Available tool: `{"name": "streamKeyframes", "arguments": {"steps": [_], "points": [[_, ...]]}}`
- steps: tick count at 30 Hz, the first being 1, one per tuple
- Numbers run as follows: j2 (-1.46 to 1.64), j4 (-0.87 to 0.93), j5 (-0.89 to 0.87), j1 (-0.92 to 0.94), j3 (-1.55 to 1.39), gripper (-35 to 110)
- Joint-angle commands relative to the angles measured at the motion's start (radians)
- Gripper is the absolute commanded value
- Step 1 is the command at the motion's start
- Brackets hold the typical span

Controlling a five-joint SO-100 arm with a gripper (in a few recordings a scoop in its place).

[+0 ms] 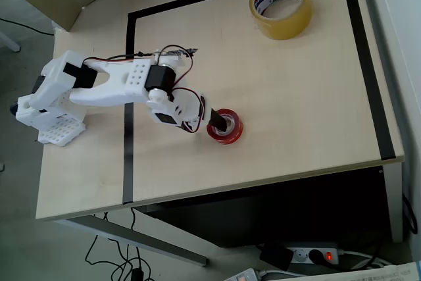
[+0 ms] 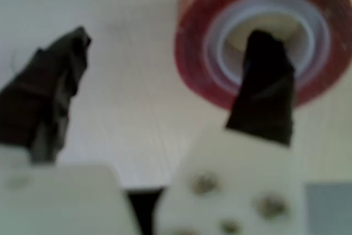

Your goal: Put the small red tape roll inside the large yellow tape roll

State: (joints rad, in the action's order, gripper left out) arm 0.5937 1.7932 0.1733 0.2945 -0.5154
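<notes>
In your wrist view, the gripper (image 2: 165, 61) has its 2 black-taped fingers spread wide: the right finger (image 2: 264, 89) reaches into the white core of the small translucent red tape roll (image 2: 198, 53), and the left finger stands well clear over bare tabletop, so nothing is pinched. The roll lies flat on the pale wooden table (image 1: 276, 90).

From overhead, your white arm (image 1: 118, 83) stretches from the table's left edge, its gripper (image 1: 214, 122) at the left side of the red roll (image 1: 225, 127). The large translucent yellow tape roll (image 1: 280, 5), white core printed with lettering, lies flat well apart near the far edge, inside the black tape border (image 1: 129, 97).
</notes>
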Motion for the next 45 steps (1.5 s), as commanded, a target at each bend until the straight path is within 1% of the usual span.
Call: {"name": "streamKeyframes", "arguments": {"steps": [1,3,5,9,11,13,16,22,30,34,38,45], "points": [[0.006,0.015,-0.008,0.015,0.089,26],[-0.029,0.015,-0.009,0.02,0.124,10],[-0.058,0.015,-0.014,0.025,0.156,1],[-0.081,0.015,-0.017,0.029,0.216,0],[-0.071,0.015,-0.017,0.025,0.291,0],[-0.052,0.015,-0.017,0.005,0.423,0],[-0.048,-0.002,-0.009,-0.049,0.742,0],[0.137,-0.284,-0.005,-0.186,0.755,0],[0.103,-0.549,-0.011,-0.383,0.732,0],[0.064,-0.62,-0.011,-0.454,0.678,0],[-0.005,-0.652,-0.011,-0.509,0.667,0],[-0.127,-0.71,-0.012,-0.552,0.624,0]]}}
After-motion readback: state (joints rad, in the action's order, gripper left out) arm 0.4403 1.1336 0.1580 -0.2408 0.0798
